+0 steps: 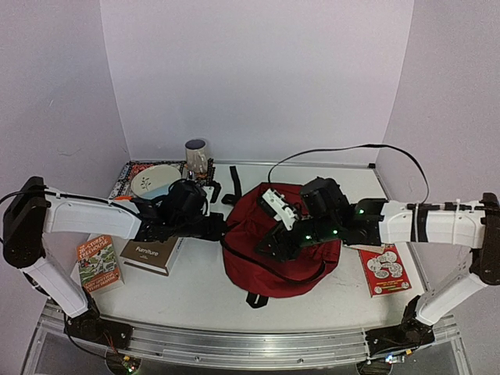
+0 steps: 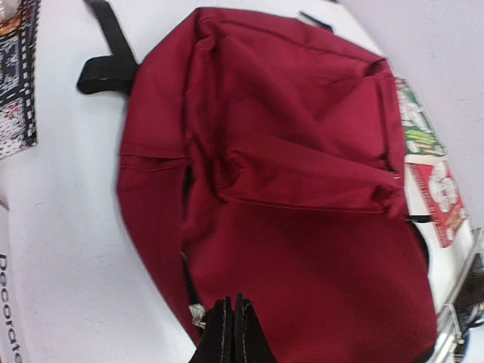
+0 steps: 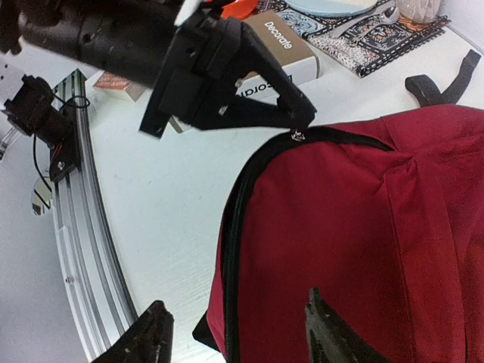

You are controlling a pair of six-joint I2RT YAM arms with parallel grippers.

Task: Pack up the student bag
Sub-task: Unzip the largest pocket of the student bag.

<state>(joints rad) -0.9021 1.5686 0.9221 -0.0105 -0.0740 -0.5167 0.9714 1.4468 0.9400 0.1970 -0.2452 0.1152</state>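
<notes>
The dark red student bag (image 1: pixel 277 250) lies flat in the middle of the table, its black zip (image 3: pixel 236 227) closed along the edge. It fills the left wrist view (image 2: pixel 302 189) and shows in the right wrist view (image 3: pixel 355 242). My left gripper (image 1: pixel 223 228) is at the bag's left edge, with its fingers (image 2: pixel 232 302) shut on the small metal zip pull (image 3: pixel 297 135). My right gripper (image 1: pixel 275 238) is open and empty above the bag's near-left part (image 3: pixel 238 336); one finger is over the table, the other over the fabric.
A brown "Furniture" book (image 1: pixel 152 254) and a green-red book (image 1: pixel 98 264) lie at the left. A red booklet (image 1: pixel 383 269) lies right of the bag. A patterned mat with a plate (image 1: pixel 155 181) and a mug is behind. A black strap (image 1: pixel 234 183) trails behind the bag.
</notes>
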